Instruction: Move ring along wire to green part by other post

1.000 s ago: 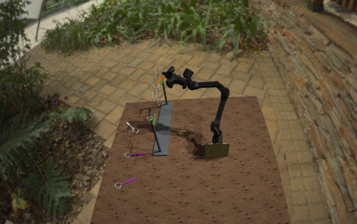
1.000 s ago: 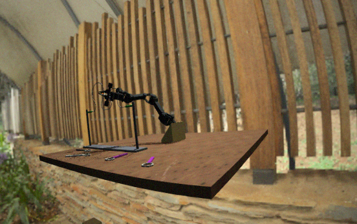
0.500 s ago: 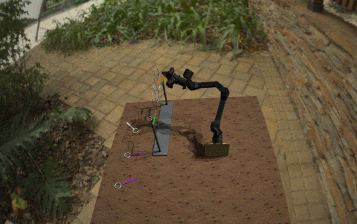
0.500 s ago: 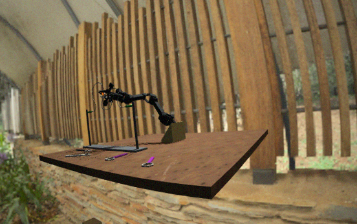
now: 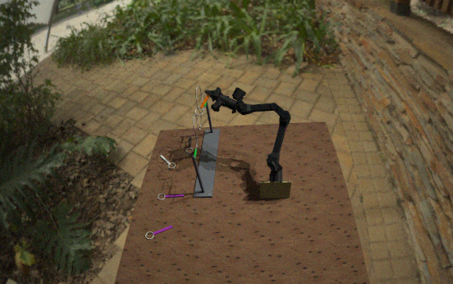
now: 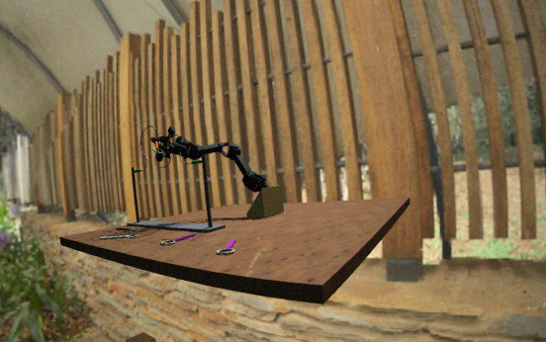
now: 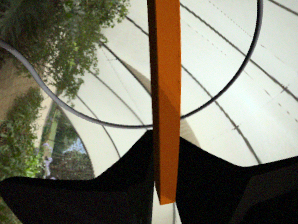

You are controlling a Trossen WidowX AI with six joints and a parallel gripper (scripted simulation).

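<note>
The orange handle (image 5: 205, 101) (image 6: 157, 144) (image 7: 167, 90) is clamped between the fingers of my gripper (image 5: 208, 94) (image 7: 157, 135), held high at the wire. Its ring (image 5: 199, 111) is at the grey wire (image 7: 100, 122), between the two green parts; the frames are too small to tell the gap between them. The ring is out of the wrist view. One green part (image 5: 206, 105) (image 6: 138, 170) is at the far post (image 5: 209, 119) (image 6: 135, 195); the other green part (image 5: 195, 153) (image 6: 197, 161) is at the near post (image 5: 199, 174) (image 6: 207, 198).
The posts stand on a grey base (image 5: 209, 149). Beside it on the table lie a white-handled ring (image 5: 165, 160), a dark-handled ring (image 5: 189, 150) and two purple-handled rings, one (image 5: 174, 195) (image 6: 184, 237) near the base and one (image 5: 162, 230) (image 6: 230, 243) farther off.
</note>
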